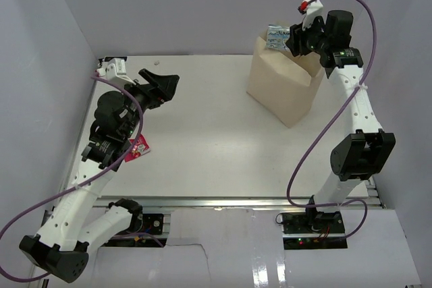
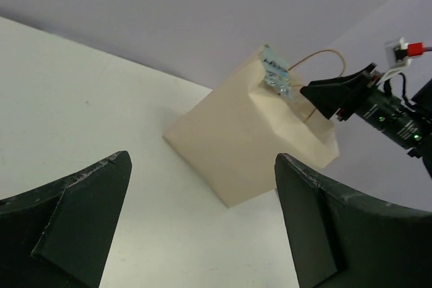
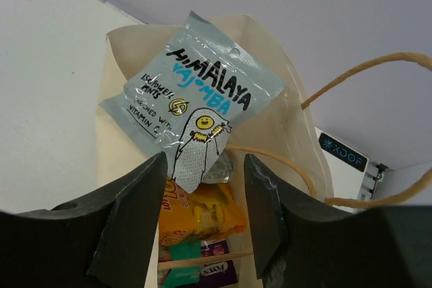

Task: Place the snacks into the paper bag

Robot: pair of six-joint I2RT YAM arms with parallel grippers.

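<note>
The tan paper bag (image 1: 280, 89) stands upright at the back right; it also shows in the left wrist view (image 2: 250, 146). My right gripper (image 1: 291, 38) hovers over its mouth, jaws open. A silver-blue packet (image 3: 196, 106) leans on the bag's far rim (image 3: 115, 133), its lower corner hanging between my open fingers (image 3: 128, 207); it also shows from above (image 1: 277, 37). Inside the bag lie an orange packet (image 3: 196, 214), a purple one (image 3: 219, 276) and a green one (image 3: 177, 268). A red-pink packet (image 1: 138, 148) lies on the table beside my left arm. My left gripper (image 1: 169, 84) is open and empty.
White walls close in the table at the back and sides. A small white scrap (image 1: 156, 63) lies near the back wall. The bag's twisted handles (image 3: 364, 69) arch up beside my right fingers.
</note>
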